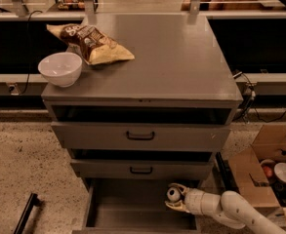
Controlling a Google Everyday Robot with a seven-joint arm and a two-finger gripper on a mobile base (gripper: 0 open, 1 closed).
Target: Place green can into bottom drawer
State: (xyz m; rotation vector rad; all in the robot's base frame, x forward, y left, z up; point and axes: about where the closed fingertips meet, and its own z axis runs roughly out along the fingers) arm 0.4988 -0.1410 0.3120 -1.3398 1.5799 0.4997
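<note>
While the white jointed arm (233, 209) reaches in from lower right, the two-finger tool (172, 197) sits over the right part of the bottom drawer (125, 206), the lowest grey metal tray of the cabinet, pulled well out, plain flat floor showing

Tool state: fingers closed in around the green can (173, 194), a small aluminium drink can, one pale finger (178, 185) above it and one below. Can is roughly upright, silver top facing the camera. Can't tell whether it touches the drawer floor

Can position: inside the drawer outline, just below the front of the grey middle drawer (141, 169) with the dark handle. Grey top drawer (140, 135), same handle, stands slightly out too

Grey flat counter (176, 57) on top of the cabinet carries a round white bowl (60, 68) at the front left corner and a crumpled brown-and-yellow chip bag (91, 44) just behind it, touching or nearly so

Open brown cardboard box (257, 172) on the speckled floor to the right of the cabinet, well apart from the tool
</note>
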